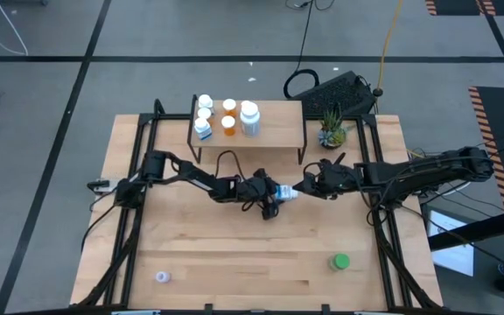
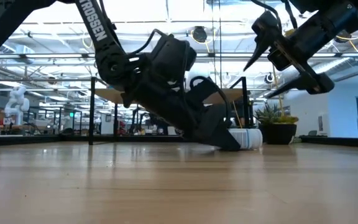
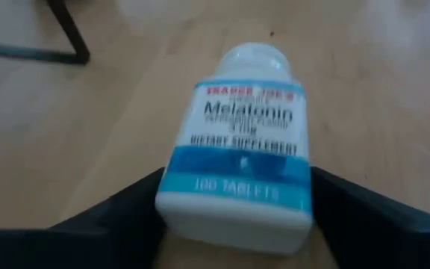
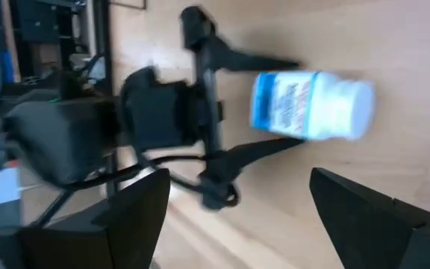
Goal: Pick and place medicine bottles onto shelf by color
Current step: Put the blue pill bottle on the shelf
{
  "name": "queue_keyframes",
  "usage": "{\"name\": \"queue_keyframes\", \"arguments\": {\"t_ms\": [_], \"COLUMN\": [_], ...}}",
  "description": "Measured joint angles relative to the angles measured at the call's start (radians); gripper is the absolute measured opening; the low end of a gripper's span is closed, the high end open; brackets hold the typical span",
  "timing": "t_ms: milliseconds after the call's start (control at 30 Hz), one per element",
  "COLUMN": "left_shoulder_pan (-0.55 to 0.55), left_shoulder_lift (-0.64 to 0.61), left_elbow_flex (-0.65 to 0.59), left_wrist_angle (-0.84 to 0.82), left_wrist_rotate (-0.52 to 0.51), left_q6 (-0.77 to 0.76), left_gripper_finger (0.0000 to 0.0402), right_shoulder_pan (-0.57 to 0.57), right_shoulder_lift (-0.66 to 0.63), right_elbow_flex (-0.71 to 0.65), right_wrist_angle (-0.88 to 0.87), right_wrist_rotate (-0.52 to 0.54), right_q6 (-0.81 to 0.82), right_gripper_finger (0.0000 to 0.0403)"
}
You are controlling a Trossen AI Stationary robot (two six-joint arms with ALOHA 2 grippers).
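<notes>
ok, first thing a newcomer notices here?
The two grippers meeting mid-table: the left gripper is low around a blue-and-white melatonin bottle lying on its side, while the right gripper, open, hangs just opposite. Next, the shelf at the far edge, with bottles already on it.

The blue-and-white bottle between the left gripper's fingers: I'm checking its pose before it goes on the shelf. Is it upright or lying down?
Lying down. The blue-and-white bottle rests on its side on the table, cap pointing away from the left gripper.
</notes>
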Motion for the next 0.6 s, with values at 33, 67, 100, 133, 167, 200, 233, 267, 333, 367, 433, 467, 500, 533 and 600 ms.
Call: {"name": "queue_keyframes", "arguments": {"t_ms": [33, 67, 100, 133, 167, 200, 233, 267, 333, 367, 433, 467, 500, 533, 600], "left_shoulder_pan": [0.0, 0.0, 0.0, 0.0, 0.0, 0.001, 0.001, 0.001, 0.005, 0.006, 0.006, 0.004, 0.002, -0.002, -0.005], "left_shoulder_lift": [0.0, 0.0, 0.0, 0.0, 0.0, 0.0, -0.002, -0.008, -0.034, -0.057, -0.117, -0.148, -0.182, -0.217, -0.283], "left_elbow_flex": [0.0, 0.0, 0.0, 0.0, 0.0, 0.0, 0.0, 0.0, 0.0, 0.0, 0.0, 0.0, 0.0, -0.001, -0.002], "left_wrist_angle": [0.007, 0.012, 0.018, 0.022, 0.026, 0.03, 0.033, 0.03, 0.012, 0.003, -0.024, -0.018, -0.02, -0.031, -0.045], "left_wrist_rotate": [0.0, -0.002, -0.005, -0.005, -0.006, -0.006, -0.007, -0.009, -0.023, -0.031, -0.037, -0.038, -0.042, -0.062, -0.102], "left_q6": [0.004, 0.007, 0.006, 0.006, 0.005, 0.004, -0.001, -0.017, -0.09, -0.134, -0.178, -0.178, -0.166, -0.148, -0.098], "left_gripper_finger": [0.0291, 0.0274, 0.0257, 0.0244, 0.0232, 0.0227, 0.0226, 0.0226, 0.0226, 0.0227, 0.0234, 0.0237, 0.0238, 0.0237, 0.0232], "right_shoulder_pan": [0.0, 0.0, 0.0, 0.0, -0.001, -0.005, -0.008, -0.009, -0.008, -0.008, -0.008, -0.008, -0.009, -0.011, -0.019], "right_shoulder_lift": [0.001, 0.004, 0.008, 0.008, 0.008, 0.009, 0.009, 0.003, -0.014, -0.024, -0.053, -0.067, -0.08, -0.095, -0.124], "right_elbow_flex": [-0.002, -0.005, -0.011, -0.021, -0.035, -0.048, -0.063, -0.079, -0.111, -0.124, -0.151, -0.162, -0.172, -0.18, -0.183], "right_wrist_angle": [-0.007, -0.002, 0.007, 0.008, -0.003, -0.006, 0.002, 0.013, 0.077, 0.14, 0.281, 0.36, 0.426, 0.478, 0.553], "right_wrist_rotate": [0.008, 0.026, 0.041, 0.051, 0.051, 0.05, 0.046, 0.03, 0.022, 0.025, 0.05, 0.075, 0.108, 0.135, 0.18], "right_q6": [-0.001, -0.001, 0.006, 0.019, 0.03, 0.043, 0.058, 0.07, 0.074, 0.075, 0.064, 0.047, 0.032, 0.012, -0.034], "right_gripper_finger": [0.0315, 0.0315, 0.0315, 0.0315, 0.0315, 0.0315, 0.0315, 0.0315, 0.0315, 0.0315, 0.0315, 0.0315, 0.0315, 0.0315, 0.0315]}}
